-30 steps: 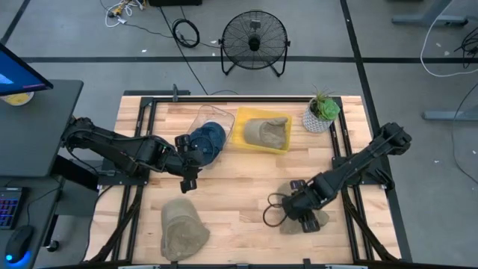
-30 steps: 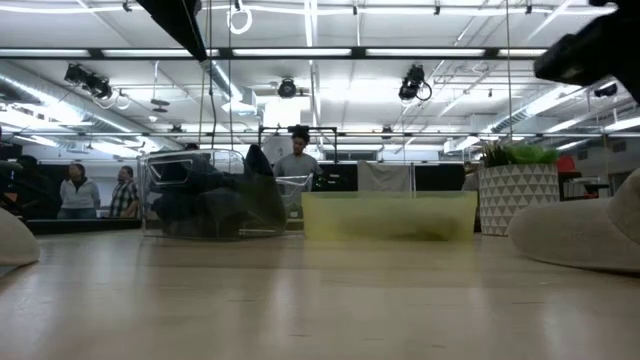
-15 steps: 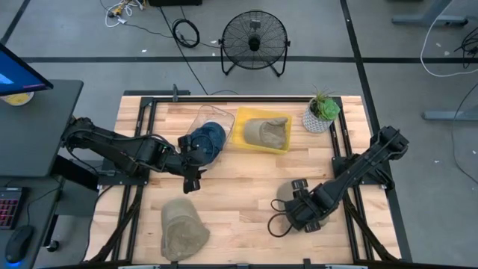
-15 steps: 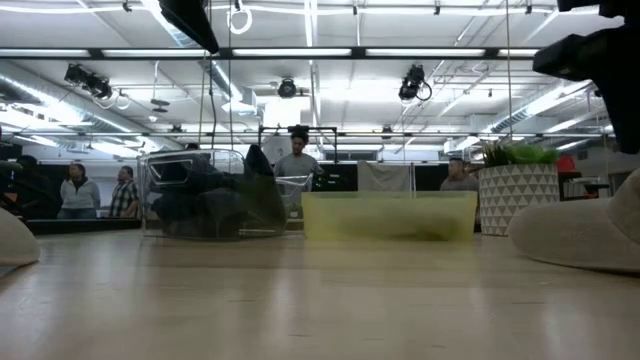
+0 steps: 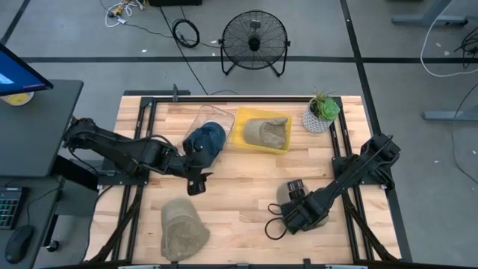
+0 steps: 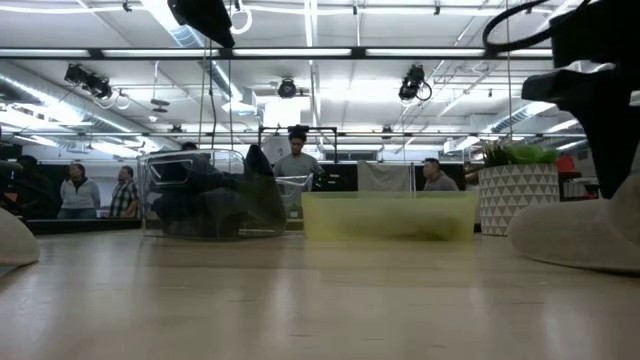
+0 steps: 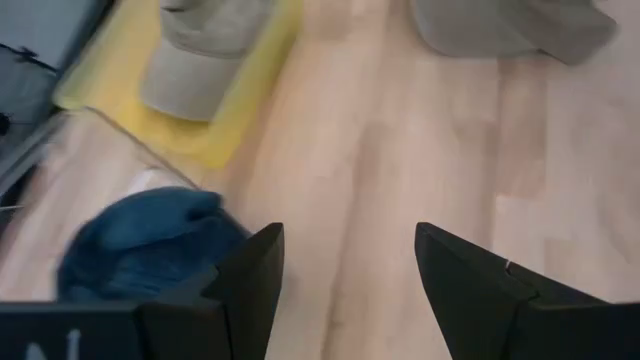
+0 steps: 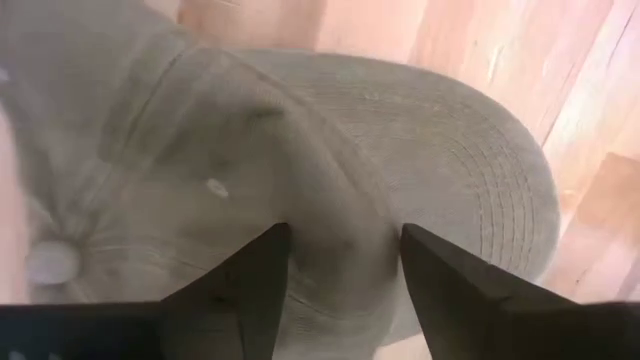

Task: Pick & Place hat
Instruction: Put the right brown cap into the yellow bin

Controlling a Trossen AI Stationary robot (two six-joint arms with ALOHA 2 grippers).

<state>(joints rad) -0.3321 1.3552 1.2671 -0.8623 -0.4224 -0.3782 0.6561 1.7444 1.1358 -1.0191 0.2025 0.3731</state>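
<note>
Right under your right gripper [image 5: 293,214] sits the khaki cap [image 8: 330,190], soft stitched cloth with a curved brim, near the table's [image 5: 246,187] front right edge; the fingers [image 8: 455,290] are half open over its crown, gripping nothing. Your left gripper [image 5: 196,181] hangs parted and empty over bare pale planks, with the blue hat [image 5: 203,142] in its clear bin just beyond it and the yellow tray [image 5: 243,133] holding another khaki cap [image 5: 267,132] past that. A third tan hat [image 5: 184,228] lies near the front edge, leaving open wood between your two arms.

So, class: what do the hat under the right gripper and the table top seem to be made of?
Hat: looks like woven cotton twill, matte khaki, with stitched rows on the brim. Table top: pale wood planks, butcher-block style, with visible grain and strip joints; the finish looks smooth, perhaps sealed.
</note>
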